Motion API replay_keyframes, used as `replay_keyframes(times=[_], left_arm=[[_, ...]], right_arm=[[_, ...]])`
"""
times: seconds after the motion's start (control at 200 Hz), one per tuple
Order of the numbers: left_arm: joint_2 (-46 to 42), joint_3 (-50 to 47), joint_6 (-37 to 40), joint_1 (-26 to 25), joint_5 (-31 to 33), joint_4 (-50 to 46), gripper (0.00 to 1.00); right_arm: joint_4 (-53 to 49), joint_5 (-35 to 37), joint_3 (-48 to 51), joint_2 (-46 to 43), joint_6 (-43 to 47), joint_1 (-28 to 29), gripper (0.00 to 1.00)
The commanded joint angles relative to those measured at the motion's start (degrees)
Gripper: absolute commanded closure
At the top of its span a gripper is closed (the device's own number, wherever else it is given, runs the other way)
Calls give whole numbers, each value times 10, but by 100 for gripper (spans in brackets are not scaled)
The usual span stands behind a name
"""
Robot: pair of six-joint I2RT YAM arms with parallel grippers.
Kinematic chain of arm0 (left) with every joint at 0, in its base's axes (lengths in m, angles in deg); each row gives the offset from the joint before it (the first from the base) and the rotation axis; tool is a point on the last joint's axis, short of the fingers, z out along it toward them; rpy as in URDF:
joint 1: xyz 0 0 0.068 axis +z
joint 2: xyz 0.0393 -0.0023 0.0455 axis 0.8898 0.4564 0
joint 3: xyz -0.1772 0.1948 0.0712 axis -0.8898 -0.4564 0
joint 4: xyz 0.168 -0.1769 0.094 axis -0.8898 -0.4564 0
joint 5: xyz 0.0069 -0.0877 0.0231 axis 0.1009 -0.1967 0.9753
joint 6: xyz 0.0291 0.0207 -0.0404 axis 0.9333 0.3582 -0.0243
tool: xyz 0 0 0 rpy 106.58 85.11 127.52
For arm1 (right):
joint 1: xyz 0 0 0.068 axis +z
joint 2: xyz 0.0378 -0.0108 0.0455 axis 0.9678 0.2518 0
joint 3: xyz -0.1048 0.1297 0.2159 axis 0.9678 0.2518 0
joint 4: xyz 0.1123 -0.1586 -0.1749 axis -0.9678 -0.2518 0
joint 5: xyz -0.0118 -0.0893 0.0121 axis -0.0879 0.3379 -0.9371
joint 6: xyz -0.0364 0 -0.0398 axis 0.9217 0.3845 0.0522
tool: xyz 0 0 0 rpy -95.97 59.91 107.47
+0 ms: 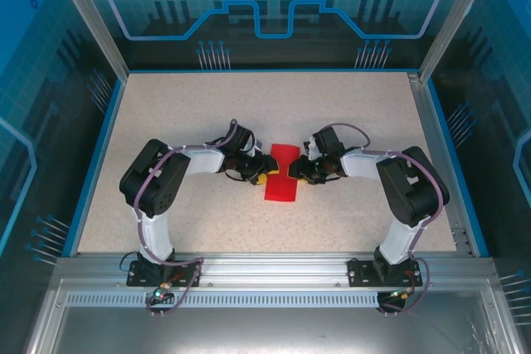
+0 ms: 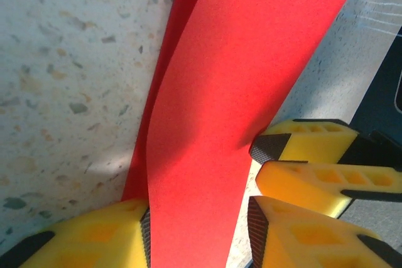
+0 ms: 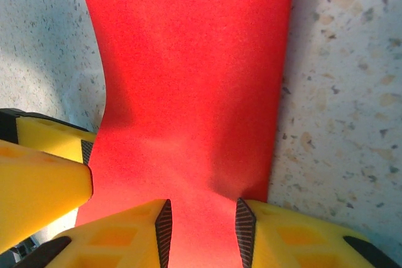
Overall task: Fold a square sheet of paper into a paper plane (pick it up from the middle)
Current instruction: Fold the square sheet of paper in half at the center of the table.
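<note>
The square sheet of paper (image 1: 280,173) lies folded into a long bright red strip at the middle of the table, its upper layer bowed up off the lower one (image 2: 207,111). My left gripper (image 1: 259,173) is at its left edge, open. In the left wrist view the strip runs between the left gripper's (image 2: 198,230) pads, touching the left pad and clear of the right one. My right gripper (image 1: 300,173) is at the strip's right edge, open. Both right gripper (image 3: 202,227) fingertips stand on the red paper (image 3: 195,80), which spans the gap and reaches past them. The two grippers' fingers nearly meet.
The speckled tabletop (image 1: 182,113) has free room all round the paper. A blue rim and metal posts (image 1: 87,14) frame it, with blue panels behind. Both arm bases (image 1: 158,267) sit on the rail at the near edge.
</note>
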Motion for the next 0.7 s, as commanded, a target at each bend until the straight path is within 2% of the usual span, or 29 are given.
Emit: replay_keyframes(times=[0.0, 0.135, 0.23, 0.35, 0.48, 0.695], left_arm=[[13, 17, -10, 8, -17, 4, 61], [17, 20, -11, 10, -19, 7, 73], [17, 21, -10, 10, -20, 7, 78], [12, 21, -9, 11, -20, 6, 84], [8, 21, -8, 11, -24, 4, 88], [2, 27, -5, 12, -28, -6, 88]], right_arm=[[-34, 5, 16, -3, 5, -8, 63], [-21, -5, 15, -28, 10, -7, 60], [-21, -1, 19, -62, 22, -6, 56], [-51, 37, 19, -111, 59, 11, 50], [-101, 130, 11, -163, 111, 76, 44], [-148, 331, -5, -198, 175, 238, 33]])
